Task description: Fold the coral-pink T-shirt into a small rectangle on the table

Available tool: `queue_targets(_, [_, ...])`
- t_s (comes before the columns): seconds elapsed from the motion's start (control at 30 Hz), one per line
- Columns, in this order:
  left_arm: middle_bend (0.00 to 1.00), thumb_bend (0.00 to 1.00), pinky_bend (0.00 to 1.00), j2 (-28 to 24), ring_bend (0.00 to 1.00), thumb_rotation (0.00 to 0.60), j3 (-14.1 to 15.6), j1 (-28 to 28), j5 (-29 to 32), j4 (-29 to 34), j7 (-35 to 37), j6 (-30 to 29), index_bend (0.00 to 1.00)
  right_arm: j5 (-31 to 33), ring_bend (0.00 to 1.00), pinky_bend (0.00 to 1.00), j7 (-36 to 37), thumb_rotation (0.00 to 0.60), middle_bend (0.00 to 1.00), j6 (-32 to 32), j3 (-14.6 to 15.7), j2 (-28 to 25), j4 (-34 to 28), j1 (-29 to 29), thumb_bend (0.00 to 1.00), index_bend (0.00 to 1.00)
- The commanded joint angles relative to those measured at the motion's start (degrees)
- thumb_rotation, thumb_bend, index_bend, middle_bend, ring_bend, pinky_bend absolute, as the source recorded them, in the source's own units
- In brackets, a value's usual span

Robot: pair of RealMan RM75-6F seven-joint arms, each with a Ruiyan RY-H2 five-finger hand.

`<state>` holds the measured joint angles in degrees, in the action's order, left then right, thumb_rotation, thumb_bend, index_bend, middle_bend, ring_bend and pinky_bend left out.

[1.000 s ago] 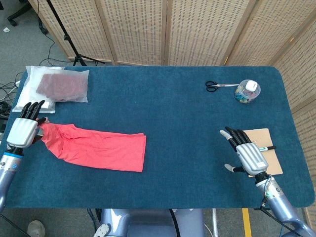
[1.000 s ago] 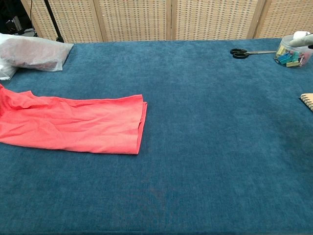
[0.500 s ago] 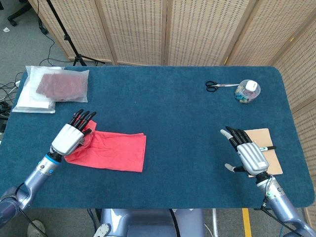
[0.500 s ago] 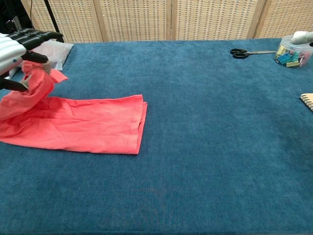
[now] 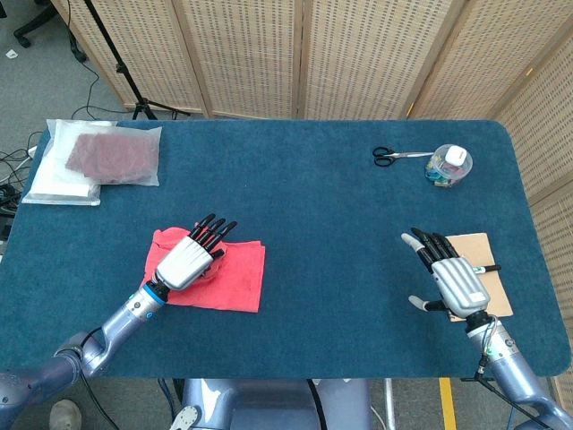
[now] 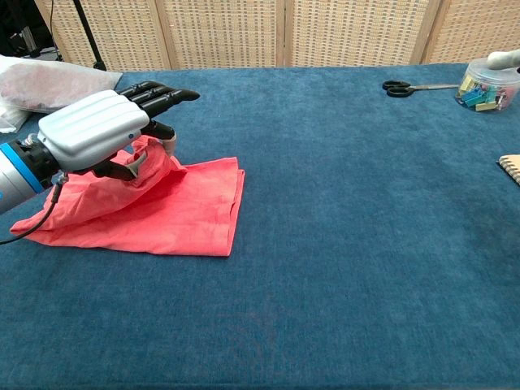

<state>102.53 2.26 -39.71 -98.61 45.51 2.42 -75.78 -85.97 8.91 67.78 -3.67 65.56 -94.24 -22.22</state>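
Note:
The coral-pink T-shirt (image 5: 235, 279) (image 6: 191, 213) lies as a folded band on the blue table (image 5: 322, 206), left of centre. My left hand (image 5: 190, 257) (image 6: 101, 134) holds the shirt's left end pinched under its thumb, lifted and carried over the middle of the band, fingers stretched toward the right. The cloth under the hand is partly hidden. My right hand (image 5: 452, 279) hovers open at the right side, beside the notebook, far from the shirt; the chest view shows only a fingertip of it.
A clear bag with dark red cloth (image 5: 106, 157) (image 6: 50, 85) lies at the back left. Scissors (image 5: 394, 156) (image 6: 410, 86) and a tub of clips (image 5: 448, 165) (image 6: 487, 81) sit at the back right. A brown notebook with a pen (image 5: 483, 264) lies by the right hand.
My left hand has carried the shirt's left end rightward over the band, from the table's left edge to above its middle. The shirt now covers a shorter stretch. The right hand barely moved.

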Motion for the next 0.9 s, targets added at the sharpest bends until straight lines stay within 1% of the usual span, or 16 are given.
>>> queue_targets(0.03, [0.0, 0.61, 0.0, 0.6, 0.0, 0.6, -0.2, -0.4, -0.2, 0.4, -0.5, 0.2, 0.74, 0.0, 0.0, 0.0, 0.1, 0.6, 0.0, 0.0, 0.0, -0.1, 0.0, 0.0, 0.21, 0.0])
queue_targets(0.27, [0.0, 0.61, 0.0, 2.8, 0.0, 0.6, -0.7, -2.0, -0.3, 1.4, -2.3, 1.8, 0.74, -0.1, 0.0, 0.0, 0.5, 0.6, 0.0, 0.0, 0.0, -0.3, -0.1, 0.0, 0.21, 0.0])
queue_targets(0.6, [0.0, 0.6, 0.0, 6.8, 0.0, 0.6, -1.4, -4.2, 0.4, 0.3, -4.9, 5.8, 0.74, 0.0, 0.0, 0.0, 1.1, 0.6, 0.0, -0.1, -0.1, -0.5, -0.1, -0.1, 0.21, 0.0])
queue_targets(0.67, [0.0, 0.58, 0.0, 7.4, 0.0, 0.6, -1.5, -4.2, 0.7, 0.0, -5.2, 6.2, 0.72, 0.0, 0.0, 0.0, 1.3, 0.6, 0.0, -0.2, 0.0, -0.6, -0.1, -0.1, 0.21, 0.0])
queue_targets(0.7, [0.0, 0.55, 0.0, 7.6, 0.0, 0.6, -1.5, -4.1, 0.9, -0.1, -5.2, 6.2, 0.63, -0.1, 0.0, 0.0, 1.4, 0.6, 0.0, -0.2, 0.0, -0.6, -0.1, -0.1, 0.21, 0.0])
queue_targets(0.73, [0.0, 0.49, 0.0, 7.7, 0.0, 0.6, -1.5, -4.0, 1.0, 0.1, -4.6, 5.9, 0.45, -0.1, 0.0, 0.0, 1.4, 0.6, 0.0, -0.2, 0.0, -0.6, -0.1, -0.1, 0.21, 0.0])
queue_targets(0.77, [0.0, 0.45, 0.0, 7.7, 0.0, 0.6, -1.6, -3.8, 1.1, 0.3, -3.7, 5.5, 0.31, -0.2, 0.0, 0.0, 1.5, 0.6, 0.0, -0.1, 0.0, -0.6, -0.1, 0.0, 0.21, 0.0])
queue_targets(0.8, [0.0, 0.38, 0.0, 7.7, 0.0, 0.6, -1.7, -3.6, 1.2, 0.5, -2.7, 5.0, 0.12, -0.2, 0.0, 0.0, 1.5, 0.6, 0.0, -0.1, 0.0, -0.7, -0.1, 0.0, 0.21, 0.0])
queue_targets(0.83, [0.0, 0.31, 0.0, 7.6, 0.0, 0.6, -1.7, -3.4, 1.2, 0.9, -2.0, 4.5, 0.02, -0.2, 0.0, 0.0, 1.5, 0.6, 0.0, -0.1, 0.0, -0.7, -0.1, 0.0, 0.21, 0.0])
queue_targets(0.9, [0.0, 0.2, 0.0, 7.1, 0.0, 0.6, -1.8, -3.3, 1.2, 1.6, -0.8, 3.8, 0.0, -0.3, 0.0, 0.0, 1.5, 0.6, 0.0, -0.1, 0.1, -0.7, -0.1, 0.0, 0.21, 0.0])
